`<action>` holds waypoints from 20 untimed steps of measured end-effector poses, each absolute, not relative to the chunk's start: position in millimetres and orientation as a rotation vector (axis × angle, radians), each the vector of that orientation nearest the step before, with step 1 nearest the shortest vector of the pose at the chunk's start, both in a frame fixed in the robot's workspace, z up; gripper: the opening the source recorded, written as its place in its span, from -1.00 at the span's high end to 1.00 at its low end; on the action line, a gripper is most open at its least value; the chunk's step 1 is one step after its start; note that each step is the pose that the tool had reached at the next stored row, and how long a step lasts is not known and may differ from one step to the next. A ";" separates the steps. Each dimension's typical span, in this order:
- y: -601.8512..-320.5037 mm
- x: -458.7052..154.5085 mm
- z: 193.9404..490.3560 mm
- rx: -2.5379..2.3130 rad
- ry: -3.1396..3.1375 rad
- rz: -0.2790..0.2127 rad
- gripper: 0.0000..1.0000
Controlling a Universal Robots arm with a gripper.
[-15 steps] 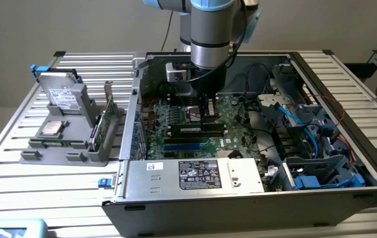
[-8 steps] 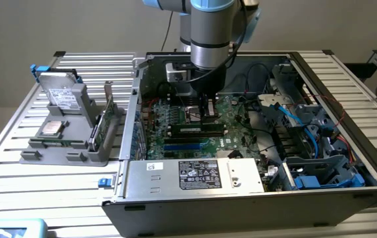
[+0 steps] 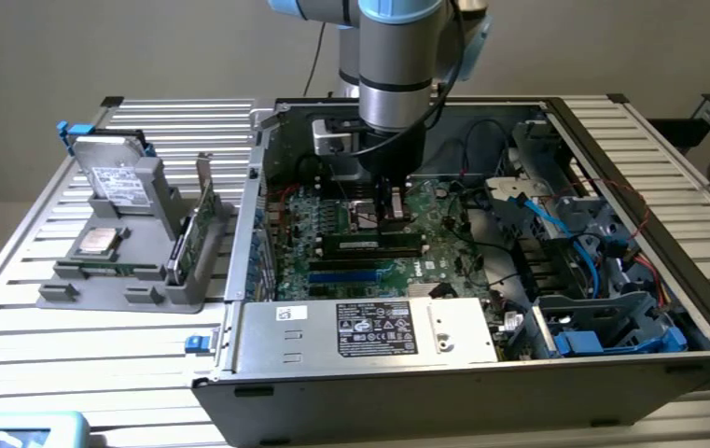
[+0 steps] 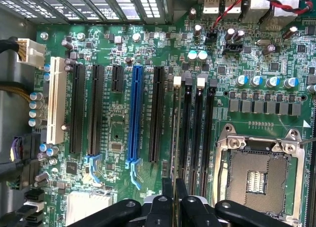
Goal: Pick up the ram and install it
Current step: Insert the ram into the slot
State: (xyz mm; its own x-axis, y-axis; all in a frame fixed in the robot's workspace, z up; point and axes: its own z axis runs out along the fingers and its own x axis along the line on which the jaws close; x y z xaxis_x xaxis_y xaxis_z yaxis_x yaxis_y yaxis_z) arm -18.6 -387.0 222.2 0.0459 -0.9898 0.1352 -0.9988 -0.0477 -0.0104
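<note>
My gripper (image 3: 391, 222) reaches down into the open computer case (image 3: 250, 187), over the green motherboard (image 3: 329, 224). Its fingers (image 4: 168, 207) are shut on the ram (image 4: 175, 138), which in the wrist view is a thin green stick seen edge-on. It stands along the first of the black memory slots (image 4: 188, 133), by the white clip (image 4: 177, 80). In the exterior view the ram (image 3: 371, 245) is a dark strip with a pale label just under the gripper. Whether it is seated in the slot I cannot tell.
The open CPU socket (image 4: 256, 172) lies beside the memory slots, with a blue expansion slot (image 4: 134, 113) on their other side. At the exterior view's left, a grey stand (image 3: 118, 271) holds a hard drive (image 3: 120, 177) and a green expansion card (image 3: 193, 229). Cables and drive bays (image 3: 604, 308) fill the case's right.
</note>
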 end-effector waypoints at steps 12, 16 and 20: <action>-385.3 -18.6 221.2 2.207 -2.106 0.162 0.73; -385.2 -18.5 221.8 2.207 -2.105 0.164 0.69; -385.3 -18.6 222.6 2.206 -2.104 0.165 0.56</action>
State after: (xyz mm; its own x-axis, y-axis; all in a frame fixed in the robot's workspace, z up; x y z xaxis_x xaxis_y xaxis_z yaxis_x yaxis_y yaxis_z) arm -18.6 -385.3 222.6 0.0458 -0.9893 0.1389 -0.9988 -0.0478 -0.0105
